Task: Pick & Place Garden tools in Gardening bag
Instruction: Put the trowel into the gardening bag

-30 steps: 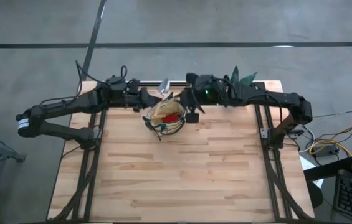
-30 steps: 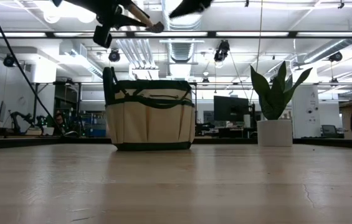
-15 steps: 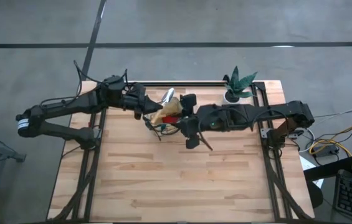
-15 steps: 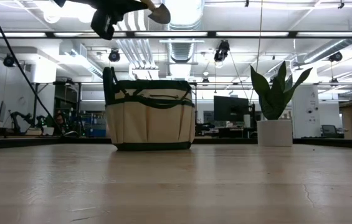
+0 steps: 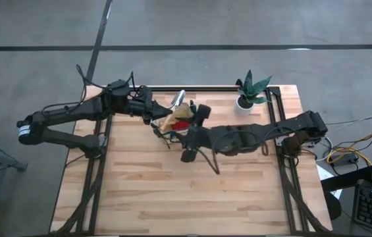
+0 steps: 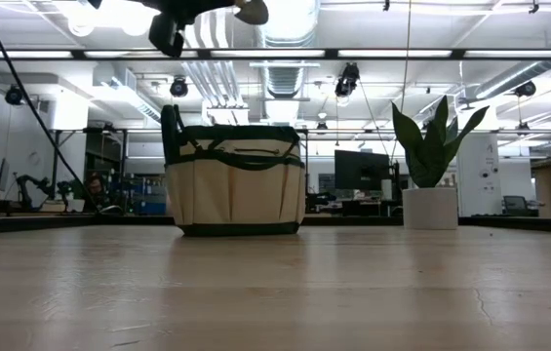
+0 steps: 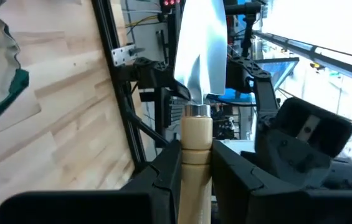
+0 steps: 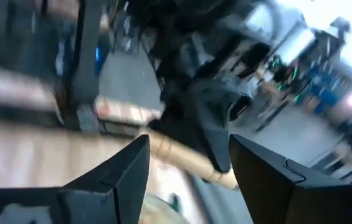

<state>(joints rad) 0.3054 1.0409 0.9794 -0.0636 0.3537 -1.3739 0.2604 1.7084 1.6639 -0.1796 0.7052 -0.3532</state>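
We find the left gripper (image 7: 195, 171) raised above the counter (image 5: 192, 191), just beside the bag (image 6: 235, 179) on its left side. Its fingers (image 7: 163, 177) are clamped on the wooden handle of a trowel (image 7: 197, 74), and the silver blade pokes out past them (in the high view it reaches over the bag's rim).

The bag stands upright near the counter's far edge. Seen from overhead, something red (image 5: 182, 125) lies inside it, along with tan and dark pieces we cannot identify.

The right gripper (image 5: 187, 155) hangs over the counter just on the near side of the bag, not touching it. Its fingers (image 8: 113, 177) stand wide apart with nothing between them. The right wrist view is blurred; we make out the other arm and the wooden handle farther off.

A potted plant (image 5: 249, 92) stands at the far right corner, well apart from the bag.
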